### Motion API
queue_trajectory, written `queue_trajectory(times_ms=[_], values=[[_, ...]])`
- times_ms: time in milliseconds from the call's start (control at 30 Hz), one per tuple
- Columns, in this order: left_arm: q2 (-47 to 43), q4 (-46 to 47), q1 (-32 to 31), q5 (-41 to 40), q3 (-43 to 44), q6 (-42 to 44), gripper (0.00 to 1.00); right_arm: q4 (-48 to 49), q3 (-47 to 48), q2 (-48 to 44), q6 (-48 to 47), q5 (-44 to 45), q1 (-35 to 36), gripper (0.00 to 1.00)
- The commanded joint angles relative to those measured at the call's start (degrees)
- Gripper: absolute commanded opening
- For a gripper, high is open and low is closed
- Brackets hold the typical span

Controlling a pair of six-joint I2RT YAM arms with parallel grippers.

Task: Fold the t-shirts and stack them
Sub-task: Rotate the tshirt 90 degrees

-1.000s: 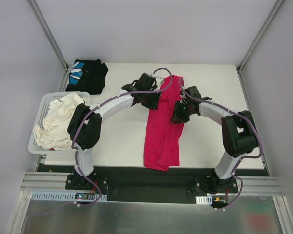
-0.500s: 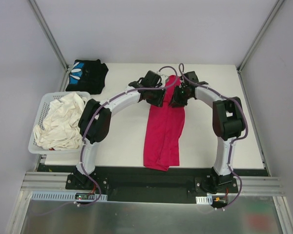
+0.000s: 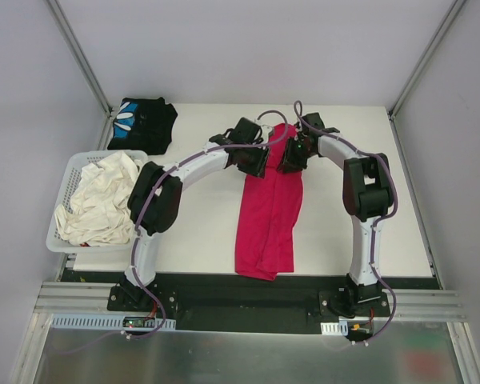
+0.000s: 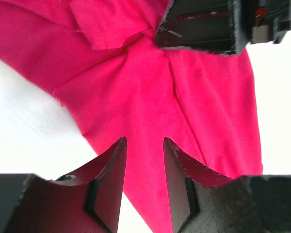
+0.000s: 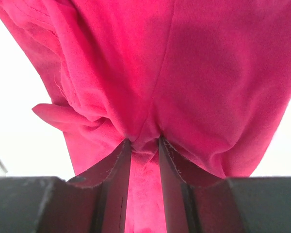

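A magenta t-shirt (image 3: 266, 214) lies as a long folded strip down the middle of the table. My right gripper (image 3: 291, 157) is at its far end, part open around a bunched fold of the magenta cloth (image 5: 144, 141). My left gripper (image 3: 253, 160) is just to its left, over the shirt's left edge. Its jaws (image 4: 144, 141) stand apart, with only flat magenta cloth (image 4: 136, 92) below them. The right gripper's body (image 4: 208, 24) shows at the top of the left wrist view. A folded black t-shirt (image 3: 142, 124) lies at the back left.
A white basket (image 3: 70, 172) with crumpled cream shirts (image 3: 96, 200) stands at the table's left edge. Frame posts rise at the back corners. The table's front edge runs just past the shirt's near end.
My right gripper has moved away from me along the shirt to its far end and now sits beside my left gripper. My left gripper has barely moved.
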Motion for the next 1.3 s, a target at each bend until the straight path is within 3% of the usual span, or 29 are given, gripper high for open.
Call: queue_trajectory(times_ms=[0, 367, 633, 800, 967, 1267], values=[[-6.2, -0.1, 1.2, 0.1, -2.2, -1.1, 0.36, -2.6, -1.5, 0.6, -1.1, -1.4, 0.1, 0.33], [-14.1, -0.1, 1.3, -1.6, -8.5, -3.0, 0.35, -1.4, -4.4, -0.1, 0.1, -1.4, -0.8, 0.34], [-19.9, -0.1, 1.3, -2.9, -14.7, -3.3, 0.35, -0.9, -8.6, -13.5, -3.1, -1.9, -1.6, 0.36], [-23.9, 0.0, 1.3, -3.1, -19.9, -6.8, 0.35, 4.1, -26.9, -28.9, -1.6, -2.2, -1.4, 0.37], [-24.8, 0.5, 1.3, -1.9, -21.3, -7.7, 0.34, 4.3, -37.5, -40.8, -0.4, -4.1, -1.2, 0.38], [-21.9, 0.6, 1.3, 0.9, -17.0, -6.9, 0.34, 5.9, -48.6, -49.4, 1.2, -5.7, 0.7, 0.38]])
